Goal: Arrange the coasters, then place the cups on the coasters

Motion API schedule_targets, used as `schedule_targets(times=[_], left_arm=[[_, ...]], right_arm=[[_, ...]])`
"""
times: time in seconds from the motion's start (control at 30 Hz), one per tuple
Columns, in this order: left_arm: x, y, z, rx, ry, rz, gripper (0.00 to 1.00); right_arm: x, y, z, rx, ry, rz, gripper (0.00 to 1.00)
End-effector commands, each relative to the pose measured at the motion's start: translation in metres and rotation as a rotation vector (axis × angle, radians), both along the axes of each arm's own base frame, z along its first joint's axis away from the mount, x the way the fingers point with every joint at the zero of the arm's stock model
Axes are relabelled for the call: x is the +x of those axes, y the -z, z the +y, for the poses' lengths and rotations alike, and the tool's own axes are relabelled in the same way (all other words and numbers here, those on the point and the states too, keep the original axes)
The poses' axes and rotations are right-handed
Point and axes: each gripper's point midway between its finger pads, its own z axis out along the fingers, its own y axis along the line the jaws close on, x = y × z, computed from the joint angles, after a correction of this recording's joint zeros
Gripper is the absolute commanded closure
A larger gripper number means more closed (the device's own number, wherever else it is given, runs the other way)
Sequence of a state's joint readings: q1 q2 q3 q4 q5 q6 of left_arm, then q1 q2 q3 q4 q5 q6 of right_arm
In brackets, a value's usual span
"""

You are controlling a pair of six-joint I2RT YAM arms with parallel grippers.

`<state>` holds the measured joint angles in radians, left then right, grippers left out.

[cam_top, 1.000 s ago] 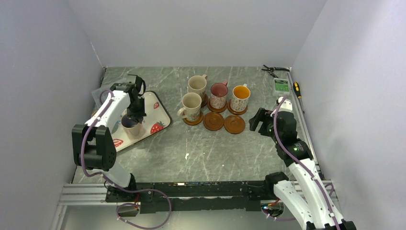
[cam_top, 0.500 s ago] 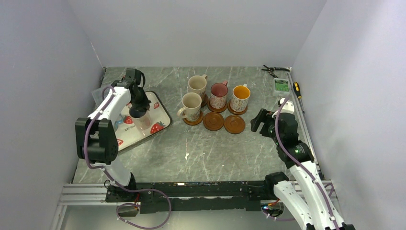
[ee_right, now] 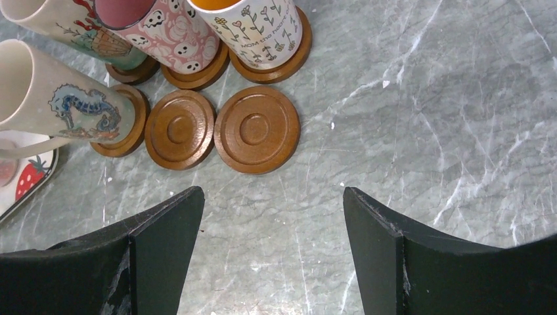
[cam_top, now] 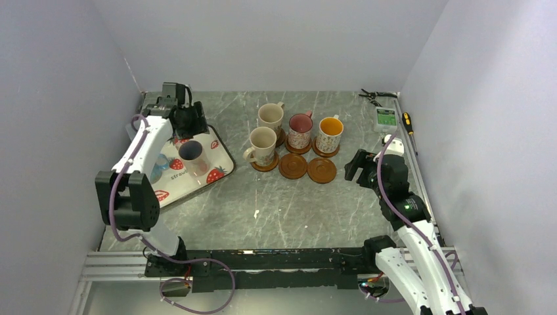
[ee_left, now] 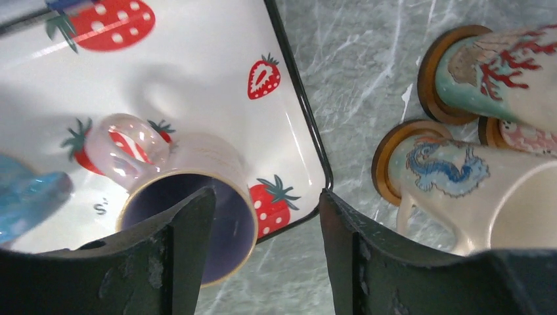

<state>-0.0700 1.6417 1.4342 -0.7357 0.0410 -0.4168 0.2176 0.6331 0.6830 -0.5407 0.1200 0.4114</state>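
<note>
Releasing the lavender cup [cam_top: 192, 157]: left fingers [ee_left: 177, 262] now spread and drawn back; cup stands on strawberry tray [cam_top: 223, 157]; right fingers [ee_right: 157, 243] wide, empty. Right wrist view alone shows ring grooves on two bare coasters [ee_right: 256, 129].

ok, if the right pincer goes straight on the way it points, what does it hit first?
Probably bare table, just short of the two empty coasters. Nothing shows between the open right pincer and the stone, though depth is unclear.

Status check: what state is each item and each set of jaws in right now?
Left gripper: jaws open, empty.
Right gripper: jaws open, empty.
Lavender-lined mug: upright on tray.
Blue mug: on tray, pose unclear.
Four mugs: upright on coasters.
Two coasters: bare.
</note>
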Motion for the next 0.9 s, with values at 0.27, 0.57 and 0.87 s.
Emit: schedule_targets(times=[0.27, 0.57, 0.87], left_arm=[[-0.007, -0.028, 0.038, 0.180, 0.441, -0.195, 0.36], [0.016, -0.010, 0.042, 0.234, 0.521, -0.216, 0.37], [0.013, 0.014, 0.045, 0.213, 0.543, -0.162, 0.39]], right_arm=[[0.004, -0.020, 0.002, 0.010, -0.013, -0.046, 0.18], [0.004, -0.024, 0.004, 0.023, -0.015, -0.043, 0.18], [0.002, -0.023, 0.002, 0.020, -0.005, -0.035, 0.18]])
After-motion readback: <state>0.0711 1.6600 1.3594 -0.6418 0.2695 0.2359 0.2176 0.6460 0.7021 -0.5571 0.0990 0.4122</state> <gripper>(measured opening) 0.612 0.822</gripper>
